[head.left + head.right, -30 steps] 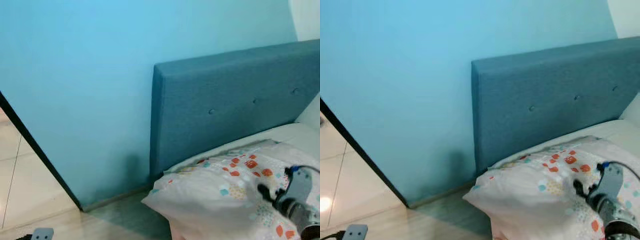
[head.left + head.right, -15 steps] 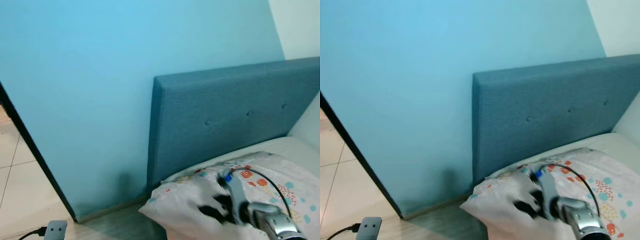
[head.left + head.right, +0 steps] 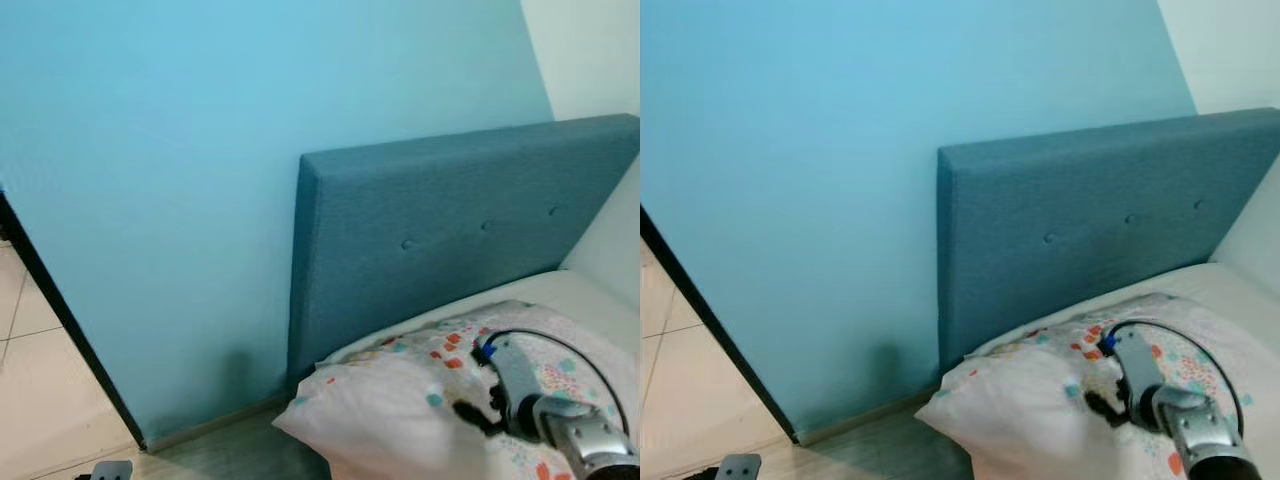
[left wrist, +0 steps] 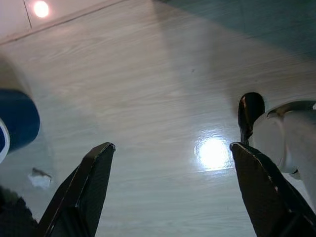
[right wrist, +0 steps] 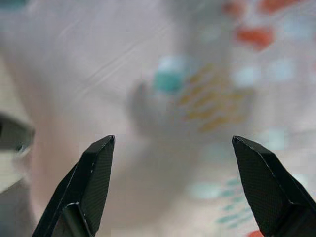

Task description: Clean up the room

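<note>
1. Over the near corner of the bed (image 3: 590, 290), the right tool (image 3: 1102, 405) hangs above a white pillow (image 3: 400, 420) printed with small orange, teal and yellow shapes; fingers spread wide, released, holding nothing.
2. No brand, label or readable writing on the pillow, bed or walls.
3. Pillow lies at the bed's head end, its corner overhanging the mattress edge toward the floor (image 3: 60, 400); just beside the blue padded headboard (image 3: 450, 230), which has three buttons.
4. Headboard's left edge stands against the light blue wall (image 3: 200, 150); a narrow strip of wood floor runs between the bed side and that wall. A dark frame edge (image 3: 60, 330) runs diagonally at far left, with pale tile beyond it.
5. Right wrist view: blurred pillow fabric close up between the two black fingertips (image 5: 94, 177), the pillow edge dropping off to one side; contact cannot be told.
6. Left wrist view: left tool (image 4: 173, 163) hangs idle over glossy wood-look floor, fingers apart, released. It shows a lamp glare, a blue rounded object (image 4: 17, 123), a small white scrap (image 4: 38, 177) and a white pedal bin with a black pedal (image 4: 276, 133), none seen in the head views.
7. Grey part of the left tool shows low at the head view's bottom left.
</note>
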Controlling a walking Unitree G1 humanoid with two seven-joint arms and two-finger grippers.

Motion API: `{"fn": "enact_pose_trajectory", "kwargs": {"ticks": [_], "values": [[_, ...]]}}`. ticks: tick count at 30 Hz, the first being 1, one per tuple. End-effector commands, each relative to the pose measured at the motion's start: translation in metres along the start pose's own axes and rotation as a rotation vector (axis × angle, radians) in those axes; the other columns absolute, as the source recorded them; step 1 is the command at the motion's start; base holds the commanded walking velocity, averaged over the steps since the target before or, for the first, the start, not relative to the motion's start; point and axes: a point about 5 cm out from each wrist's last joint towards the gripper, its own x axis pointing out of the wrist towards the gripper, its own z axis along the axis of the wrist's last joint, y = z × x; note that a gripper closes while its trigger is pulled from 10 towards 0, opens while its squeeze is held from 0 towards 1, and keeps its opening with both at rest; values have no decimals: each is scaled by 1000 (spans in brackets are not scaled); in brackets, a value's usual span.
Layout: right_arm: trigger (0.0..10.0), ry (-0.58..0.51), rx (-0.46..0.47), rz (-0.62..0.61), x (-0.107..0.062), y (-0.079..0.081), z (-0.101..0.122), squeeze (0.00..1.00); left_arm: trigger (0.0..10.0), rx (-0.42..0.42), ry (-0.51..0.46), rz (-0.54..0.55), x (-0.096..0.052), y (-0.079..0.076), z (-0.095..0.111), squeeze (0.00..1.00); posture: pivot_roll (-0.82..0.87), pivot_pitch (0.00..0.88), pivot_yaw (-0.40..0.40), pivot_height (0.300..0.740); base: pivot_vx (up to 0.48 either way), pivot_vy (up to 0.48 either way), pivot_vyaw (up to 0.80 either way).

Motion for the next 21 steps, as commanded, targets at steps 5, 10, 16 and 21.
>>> {"fn": "enact_pose_trajectory", "kwargs": {"ticks": [5, 10, 16, 21], "values": [[10000, 133, -43, 41, -12, -6, -17, 0, 10000, -12, 5, 3, 1, -3, 5, 0, 69, 0, -61, 699, 0, 0, 0], [10000, 179, -47, 70, -22, -10, -29, 0, 10000, -3, 11, 9, 1, -4, 6, 0, 58, 0, -58, 679, 0, 0, 0], [10000, 261, -57, 148, -28, 2, -45, 0, 10000, 10, 19, 9, 1, -5, 5, 0, 56, 0, -59, 659, 0, 0, 0], [10000, 279, -56, 164, -30, 4, -50, 0, 10000, 17, 21, 8, 1, -4, 4, 0, 56, 0, -57, 649, 0, 0, 0]]}}
